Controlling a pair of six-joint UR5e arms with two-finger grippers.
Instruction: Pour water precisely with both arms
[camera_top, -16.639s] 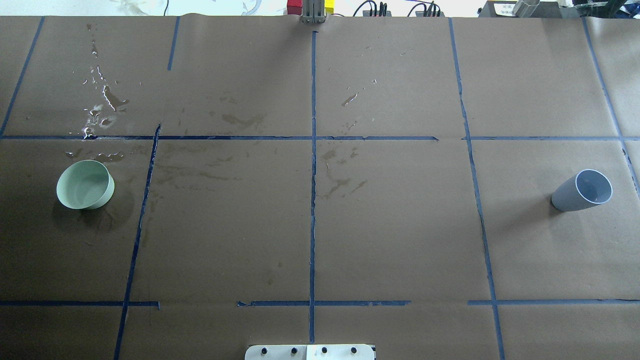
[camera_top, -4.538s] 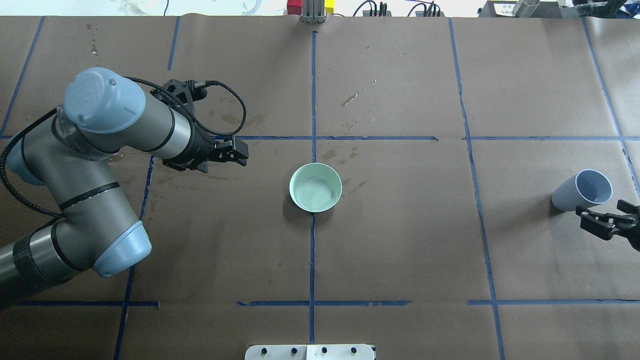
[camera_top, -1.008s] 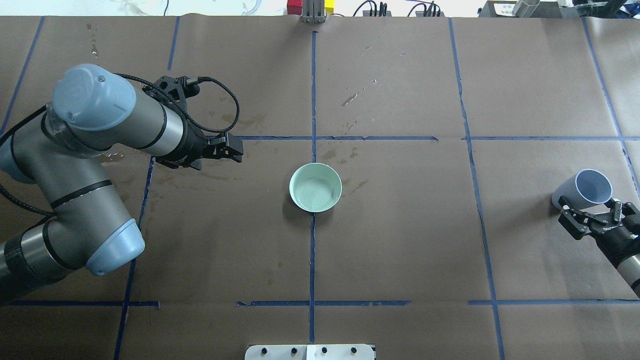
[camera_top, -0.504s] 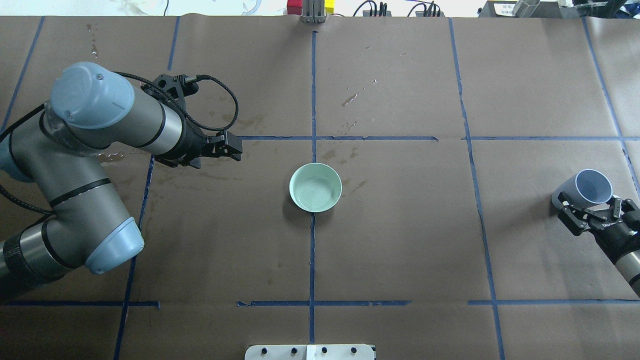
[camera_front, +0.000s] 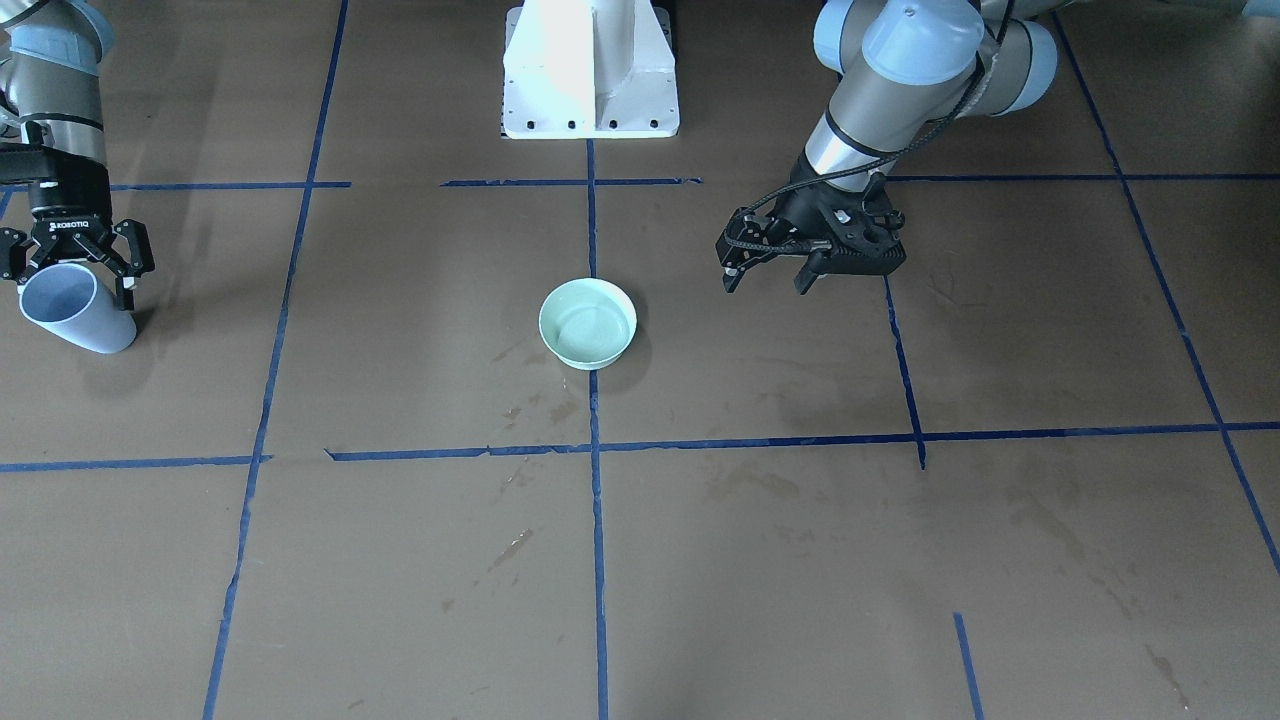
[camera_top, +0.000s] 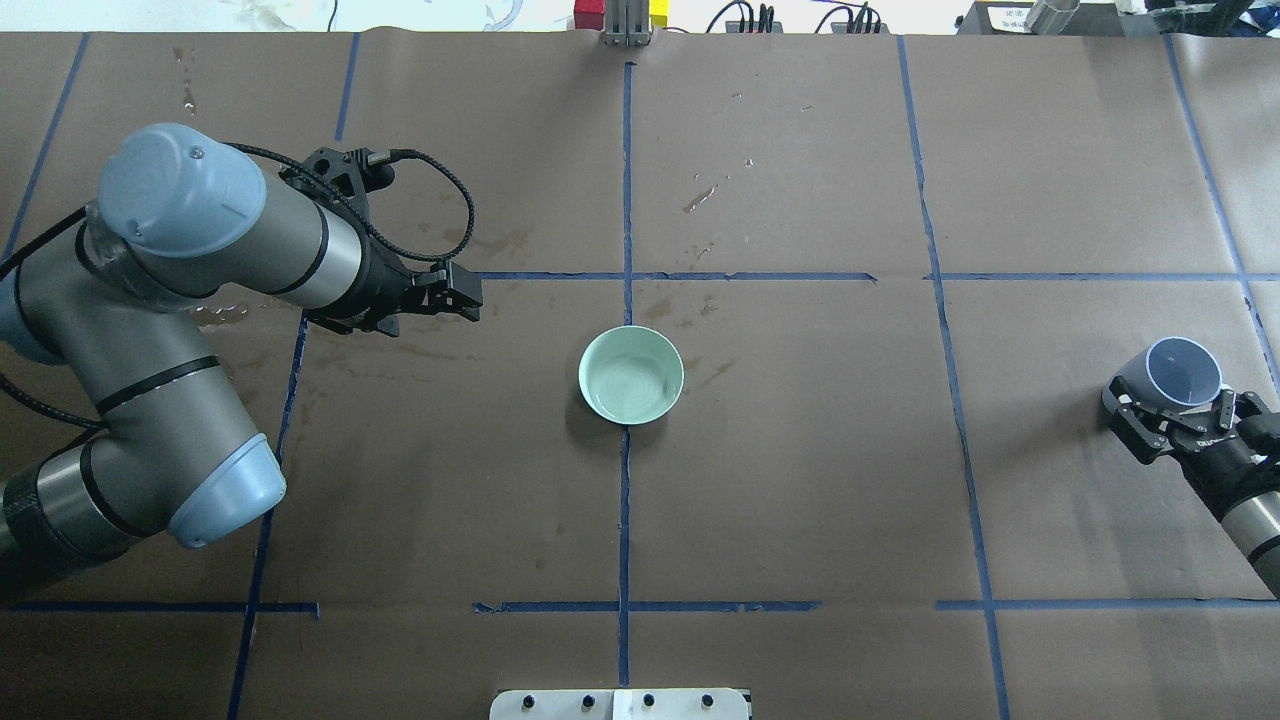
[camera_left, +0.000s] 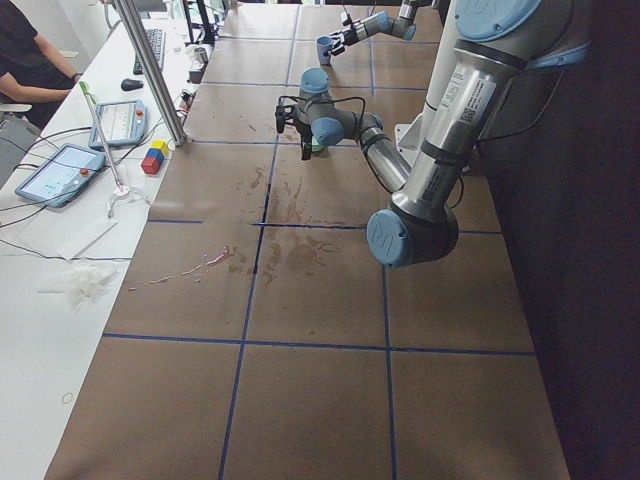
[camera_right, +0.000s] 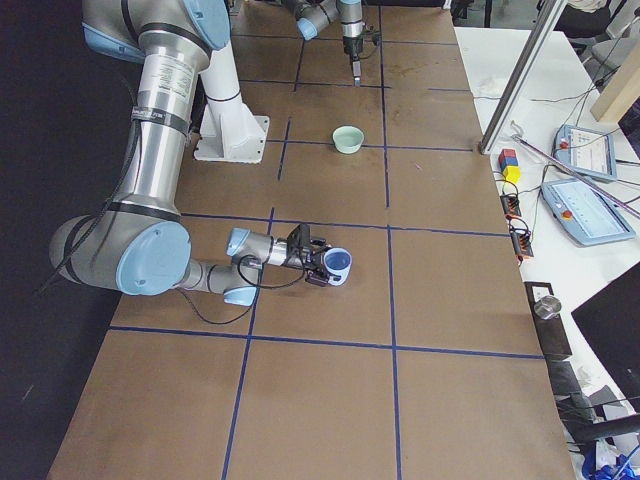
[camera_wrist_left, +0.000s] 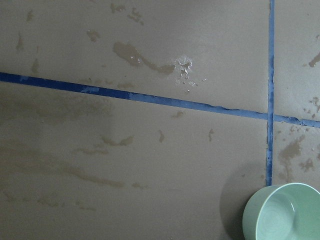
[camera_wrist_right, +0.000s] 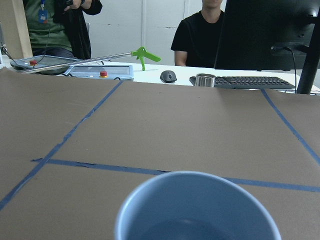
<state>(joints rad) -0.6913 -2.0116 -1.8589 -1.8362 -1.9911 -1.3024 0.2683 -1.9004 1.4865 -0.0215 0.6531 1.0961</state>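
Overhead exterior view has the right tool (camera_top: 1168, 397) still open around the blue-grey cup (camera_top: 1183, 368), which a moment ago already stood between its spread fingers and now leans slightly, so the grasp is still to be made before carrying can follow. Well away from that tool, the pale green bowl (camera_top: 631, 375) rests on the worktop (camera_top: 800, 480); beyond it the left tool (camera_top: 465, 298) hangs open and empty, eased slightly further from the bowl.

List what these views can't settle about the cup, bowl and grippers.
Water level in the cup: right wrist view's bottom edge cuts it; elsewhere too small.
Whether the right gripper touches the cup: overhead, the cup hides the pads.
The bowl: cut by the left wrist view's bottom edge.
The left gripper: outside its wrist view.
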